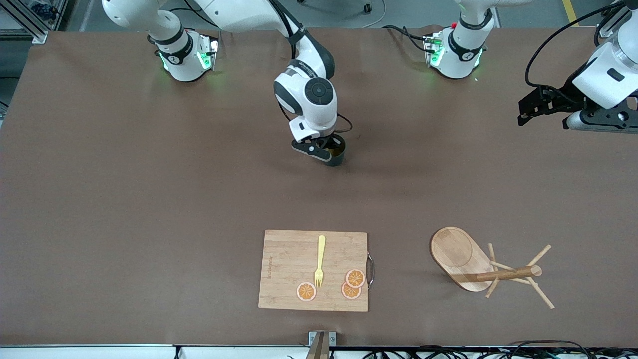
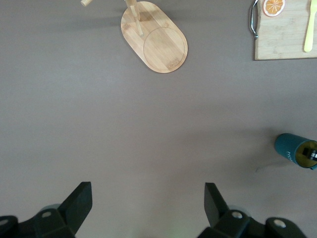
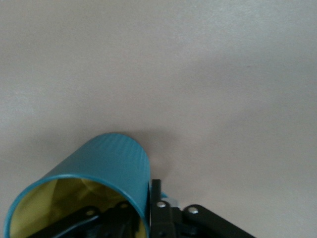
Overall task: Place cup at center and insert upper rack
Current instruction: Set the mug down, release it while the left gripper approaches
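Observation:
The dark teal cup with a yellow inside is near the table's middle, in my right gripper. In the right wrist view one finger is inside the cup and one outside, so the right gripper is shut on its wall. I cannot tell whether the cup rests on the table. The wooden upper rack stands upright near the front edge, toward the left arm's end, with its post and pegs raised. My left gripper waits open and empty above the table at the left arm's end, and it is wide open in its wrist view.
A rectangular cutting board with a yellow fork and three orange slices lies near the front edge. The left wrist view shows the rack's oval base, the board and the cup.

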